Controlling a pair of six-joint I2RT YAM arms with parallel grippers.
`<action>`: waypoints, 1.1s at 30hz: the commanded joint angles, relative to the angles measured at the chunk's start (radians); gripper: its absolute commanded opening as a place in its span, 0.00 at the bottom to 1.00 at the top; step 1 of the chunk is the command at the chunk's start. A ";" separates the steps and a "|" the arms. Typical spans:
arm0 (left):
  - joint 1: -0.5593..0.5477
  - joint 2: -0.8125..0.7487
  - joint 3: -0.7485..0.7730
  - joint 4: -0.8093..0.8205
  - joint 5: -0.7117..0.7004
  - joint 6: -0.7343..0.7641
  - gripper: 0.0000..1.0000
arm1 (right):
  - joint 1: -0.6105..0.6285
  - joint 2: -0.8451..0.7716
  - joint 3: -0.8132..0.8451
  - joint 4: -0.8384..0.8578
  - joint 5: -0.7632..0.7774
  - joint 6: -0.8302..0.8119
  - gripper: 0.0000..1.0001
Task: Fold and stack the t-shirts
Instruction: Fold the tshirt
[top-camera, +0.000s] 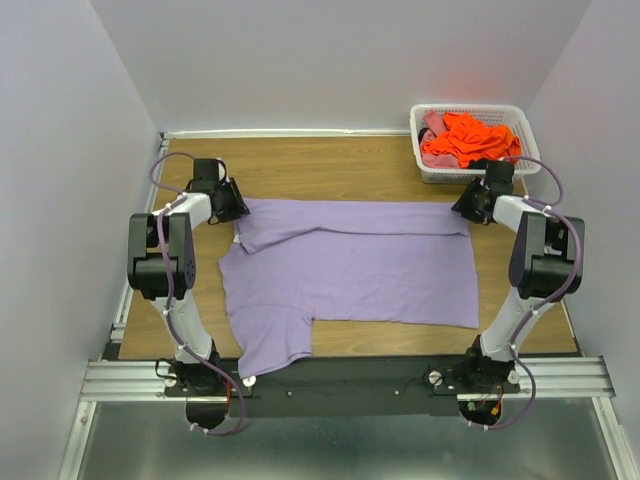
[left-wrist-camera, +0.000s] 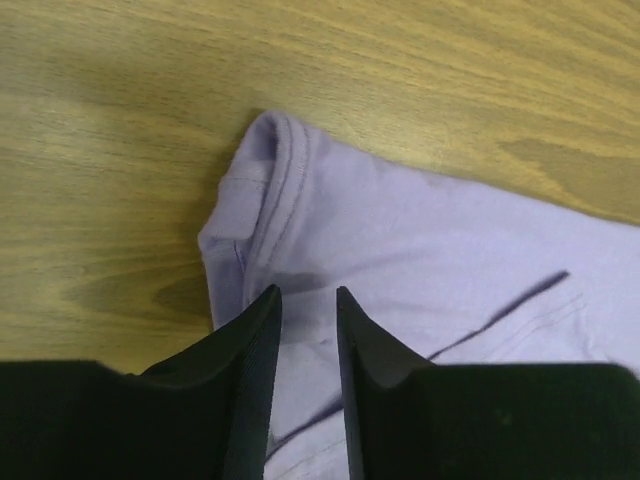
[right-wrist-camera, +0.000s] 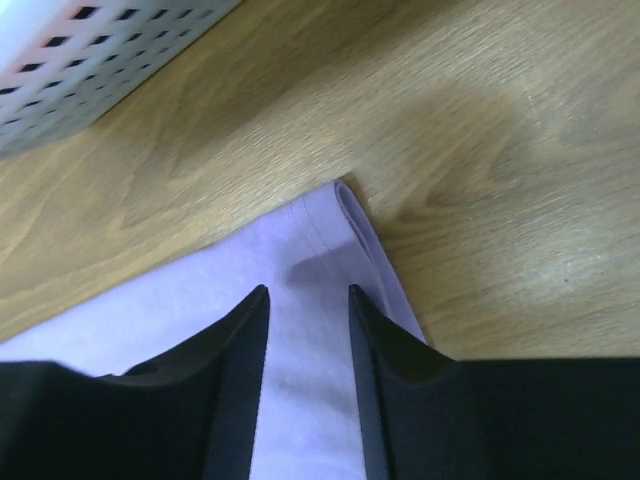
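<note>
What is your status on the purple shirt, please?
Left gripper open, right gripper open. Each over a far corner of the lavender shirt. Nothing blocking.

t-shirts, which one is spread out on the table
The lavender-purple t-shirt, lying spread on the table. The orange t-shirt and the pink one are crumpled in the white basket at the far right corner.

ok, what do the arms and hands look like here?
The left arm and right arm have white links, bulky black joint housings and looping grey-purple cables. The left hand and right hand each have two black tapered fingers.
</note>
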 joint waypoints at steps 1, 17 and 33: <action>-0.001 -0.132 -0.026 -0.013 0.029 0.030 0.46 | -0.010 -0.115 -0.032 -0.016 -0.098 -0.030 0.47; -0.209 -0.142 -0.035 0.052 0.111 0.191 0.93 | 0.134 -0.500 -0.310 -0.019 -0.433 -0.024 0.79; -0.248 0.012 0.038 -0.023 0.262 0.211 0.89 | 0.137 -0.591 -0.342 -0.064 -0.431 -0.045 0.80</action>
